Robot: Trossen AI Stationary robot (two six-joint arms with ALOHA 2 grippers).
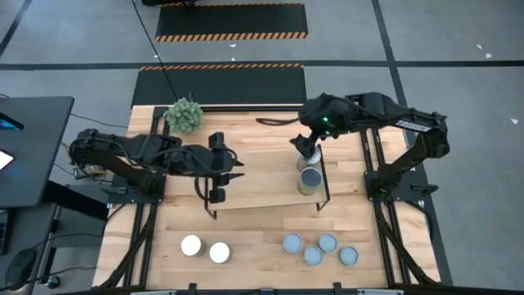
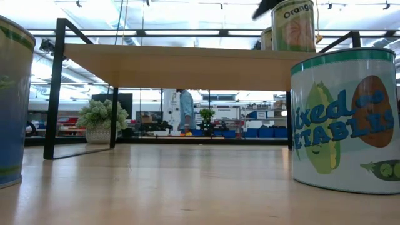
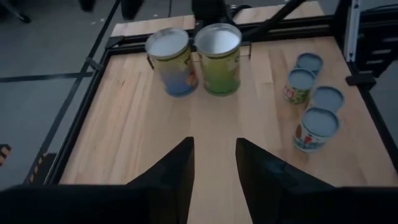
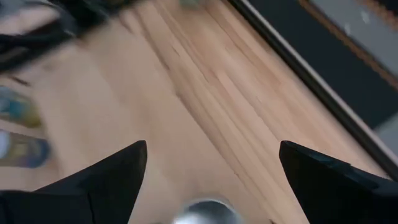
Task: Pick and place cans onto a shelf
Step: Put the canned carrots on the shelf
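The shelf (image 1: 262, 176) stands mid-table; in the low view its board (image 2: 187, 65) is up on black legs. Two cans (image 1: 307, 161) (image 1: 309, 181) stand on its right end, one labelled "Orange" (image 2: 292, 26). My right gripper (image 1: 304, 144) is open just above the farther can, whose silvery top (image 4: 205, 213) shows between its spread fingers. My left gripper (image 1: 217, 193) is only partly open and empty over the shelf's left end. Two white-topped cans (image 1: 205, 248) and several grey-blue-topped cans (image 1: 319, 249) stand on the table near its front edge, and also show in the left wrist view (image 3: 193, 59) (image 3: 314, 93).
A spiky green plant ball (image 1: 184, 114) sits at the table's far left corner. Black frame rails run along both table sides (image 1: 143, 238) (image 1: 385, 221). Bare shelf board lies between the two grippers. Two big cans (image 2: 345, 119) (image 2: 12, 100) fill the low view's foreground.
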